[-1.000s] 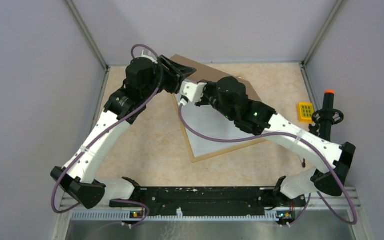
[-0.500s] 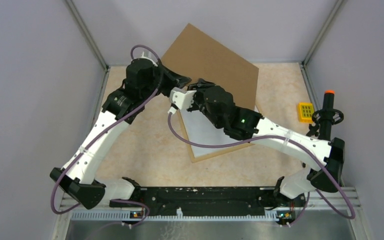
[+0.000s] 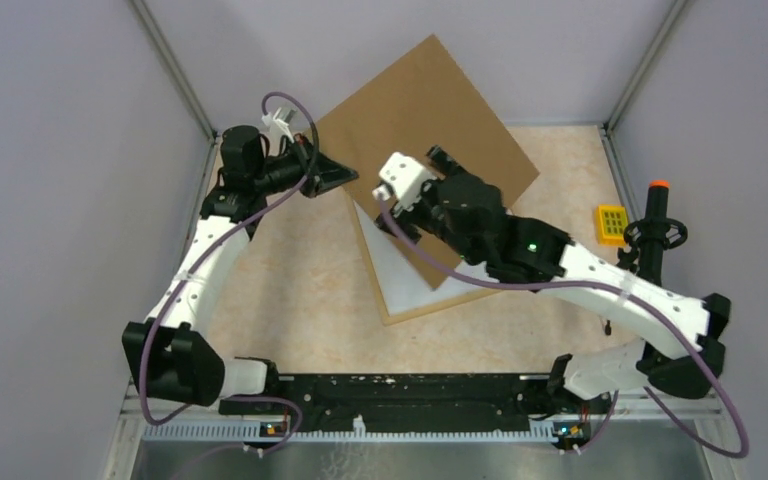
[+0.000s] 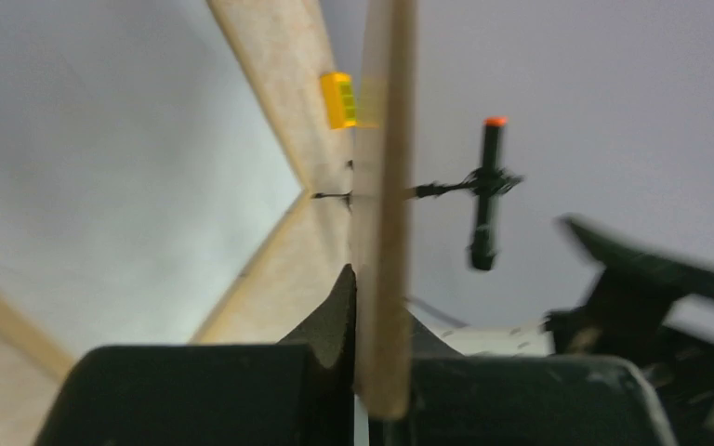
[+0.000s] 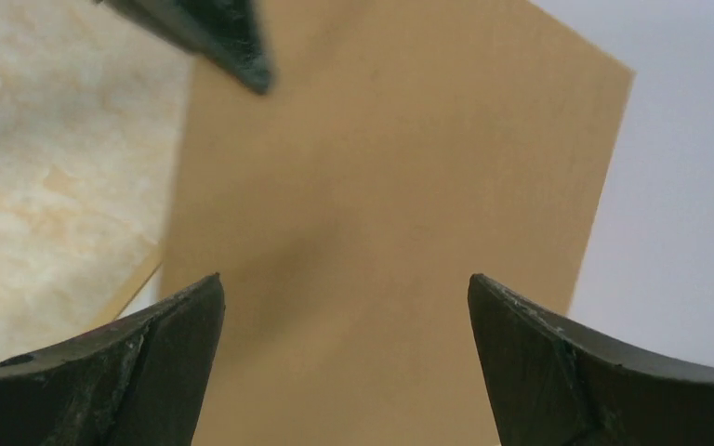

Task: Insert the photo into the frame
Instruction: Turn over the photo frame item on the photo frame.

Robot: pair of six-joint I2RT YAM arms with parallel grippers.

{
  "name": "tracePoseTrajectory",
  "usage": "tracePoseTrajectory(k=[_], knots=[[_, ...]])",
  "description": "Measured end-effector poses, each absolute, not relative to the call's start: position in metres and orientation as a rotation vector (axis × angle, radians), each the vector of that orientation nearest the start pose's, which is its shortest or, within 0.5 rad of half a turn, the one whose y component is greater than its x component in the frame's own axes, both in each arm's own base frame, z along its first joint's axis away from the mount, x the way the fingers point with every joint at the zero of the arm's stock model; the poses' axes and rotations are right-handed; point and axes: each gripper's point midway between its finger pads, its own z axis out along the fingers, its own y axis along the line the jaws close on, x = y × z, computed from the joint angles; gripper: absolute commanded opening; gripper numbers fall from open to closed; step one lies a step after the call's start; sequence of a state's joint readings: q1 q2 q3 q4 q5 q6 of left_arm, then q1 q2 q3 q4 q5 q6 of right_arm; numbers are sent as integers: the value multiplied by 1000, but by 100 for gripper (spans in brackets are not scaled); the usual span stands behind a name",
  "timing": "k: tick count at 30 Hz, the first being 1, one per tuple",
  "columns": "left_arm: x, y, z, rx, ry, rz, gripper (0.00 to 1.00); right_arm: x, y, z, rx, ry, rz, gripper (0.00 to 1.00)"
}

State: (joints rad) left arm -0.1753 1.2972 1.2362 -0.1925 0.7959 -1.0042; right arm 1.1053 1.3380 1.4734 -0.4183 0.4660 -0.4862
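Board (image 3: 425, 120) pinched at left edge by left gripper (image 3: 350, 180); right gripper (image 5: 344, 283) wide, empty. We fear the single pinch lets it swing onto frame (image 3: 410, 314).

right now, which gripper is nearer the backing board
Left. The left gripper is shut on the backing board at its edge; the right gripper, open, faces its flat side.

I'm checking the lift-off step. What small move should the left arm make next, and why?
Probably swing the backing board sideways, off the frame: the left gripper is shut on its edge, the right gripper stands open, and the board hangs tilted over the frame's far end.
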Motion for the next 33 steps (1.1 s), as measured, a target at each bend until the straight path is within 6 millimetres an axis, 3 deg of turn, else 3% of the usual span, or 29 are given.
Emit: tracePoseTrajectory(k=[3,9,11,13,15,17,20,21,23,25,27,31,33], knots=[[340,-194,321,-56,2021,-1447,0,257,280,404,-876,1476,60,99],[360,-173,228,-123,2191,-1412,0,231,195,529,-429,1247,254,99],[362,-170,211,-133,2224,-1451,0,241,169,559,-308,1188,235,99],[363,-169,202,-114,2239,-1501,0,260,155,568,-242,1180,186,99],[367,-169,195,-91,2256,-1543,0,289,151,563,-199,1203,135,99],[372,-170,193,-46,2251,-1575,0,317,158,541,-207,1246,110,99],[377,-167,186,-12,2246,-1594,0,356,182,474,-291,1369,84,99],[377,-166,183,-8,2248,-1601,1,368,194,440,-341,1430,75,99],[378,-162,177,-19,2249,-1613,5,376,205,401,-401,1500,72,99],[379,-157,169,-52,2256,-1621,4,378,211,377,-437,1539,84,99],[380,-151,156,-103,2277,-1630,0,378,214,372,-446,1547,115,99],[384,-141,124,-212,2332,-1653,2,384,212,384,-407,1525,153,99],[383,-135,107,-263,2361,-1669,9,390,213,387,-393,1524,155,99]])
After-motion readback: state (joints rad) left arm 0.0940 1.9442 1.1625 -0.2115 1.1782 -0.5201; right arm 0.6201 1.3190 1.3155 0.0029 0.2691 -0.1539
